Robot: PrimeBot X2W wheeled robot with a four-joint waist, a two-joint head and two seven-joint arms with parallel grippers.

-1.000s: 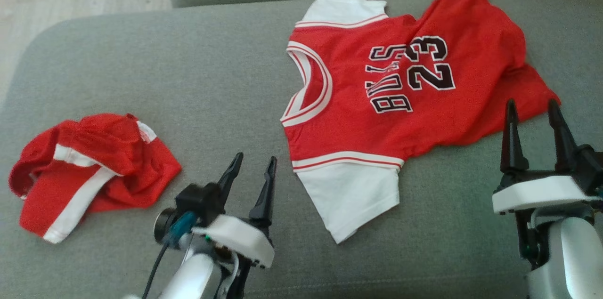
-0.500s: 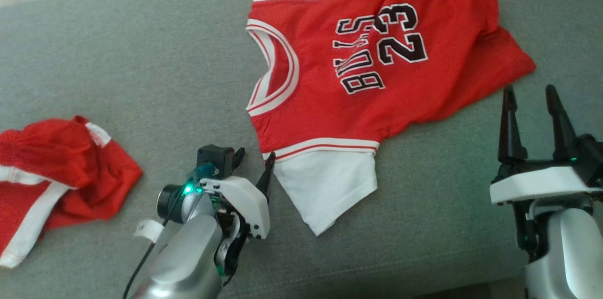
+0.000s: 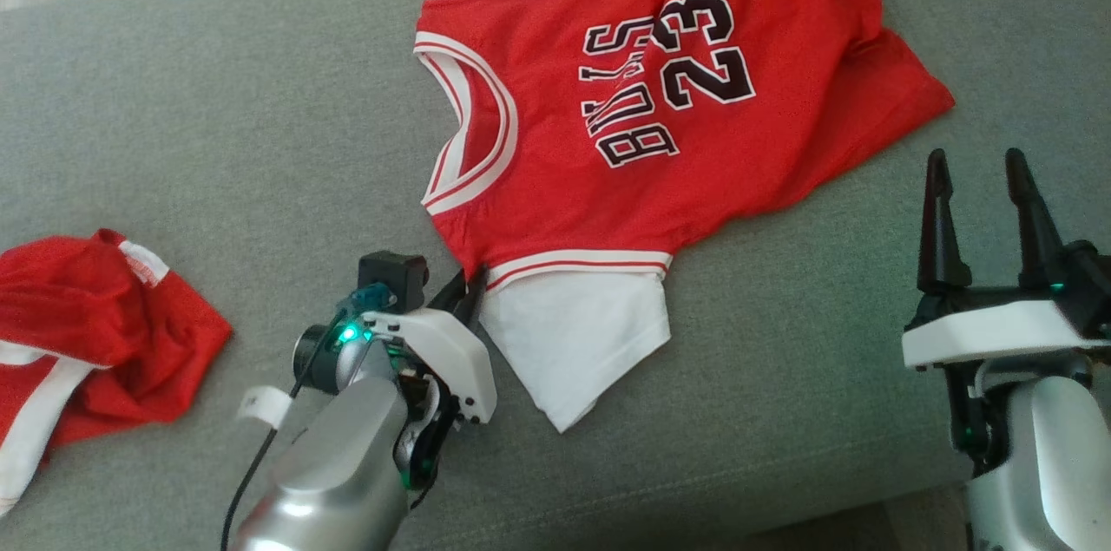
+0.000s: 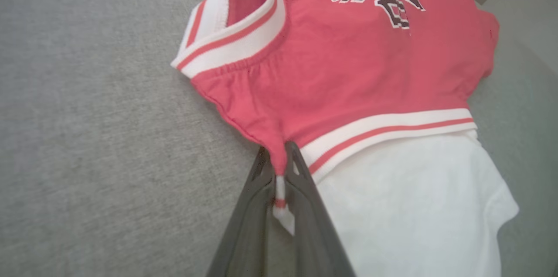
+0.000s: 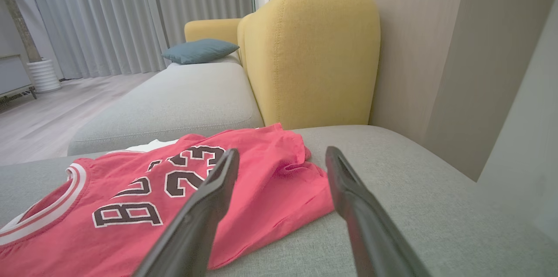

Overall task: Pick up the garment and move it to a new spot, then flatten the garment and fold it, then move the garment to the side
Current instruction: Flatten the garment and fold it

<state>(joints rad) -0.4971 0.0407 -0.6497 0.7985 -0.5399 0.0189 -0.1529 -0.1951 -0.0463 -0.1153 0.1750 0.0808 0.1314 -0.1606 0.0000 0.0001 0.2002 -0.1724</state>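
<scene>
Since a second earlier, the left gripper (image 3: pixel 469 286) had been brought from open, bare cushion up to the red cotton jersey with white sleeves and black lettering (image 3: pixel 608 143), and its two dark fingers had been pressed together on the cloth. In the left wrist view, a small peak of red fabric and striped trim was seen pinched between them, at the corner where the near shoulder met the near white sleeve. The shift of the whole head view was put down to the camera, not to the things. The first pick was judged secured at one corner only, with the lift not yet begun. The right gripper (image 3: pixel 976 178) was held spread and empty, just short of the rumpled hem. The jersey was laid face up on the grey woven sofa cushion (image 3: pixel 217 126), neck towards the left, its far sleeve close to the cushion's back edge. Open room for a new spot was seen to the left, between the jersey and the crumpled red shorts with white stripes (image 3: pixel 87 334); less was offered to the right, where a yellow upholstered armrest (image 5: pixel 309 50) stood beyond the cushion. The cushion's front edge ran close below both arms, so a drag towards the robot was judged risky.
</scene>
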